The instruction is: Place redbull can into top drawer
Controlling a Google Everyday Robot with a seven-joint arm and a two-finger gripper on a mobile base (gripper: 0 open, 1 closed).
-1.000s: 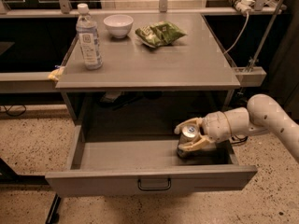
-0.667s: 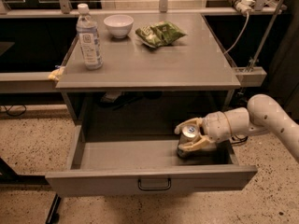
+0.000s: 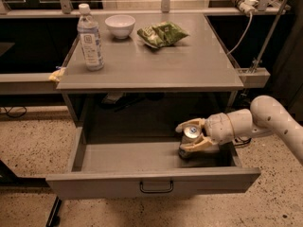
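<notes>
Counter [image 3: 189,74] top carries three items: one water bottle [image 3: 90,38] near the left edge, one white bowl [image 3: 120,25] at the back edge, one green snack bag [image 3: 162,34] just right of the bowl. All sit well apart from the arm.

Top drawer [image 3: 151,186] — pulled out below the counter's front edge, wire handle at the centre of its front panel. One thing inside: the redbull can [image 3: 189,138], upright, shiny top showing, at the drawer's right end.

End effector [image 3: 191,136] reaches in from the right, under the counter's right front corner — its pale fingers opening around the can, one behind the top and one in front.
</notes>
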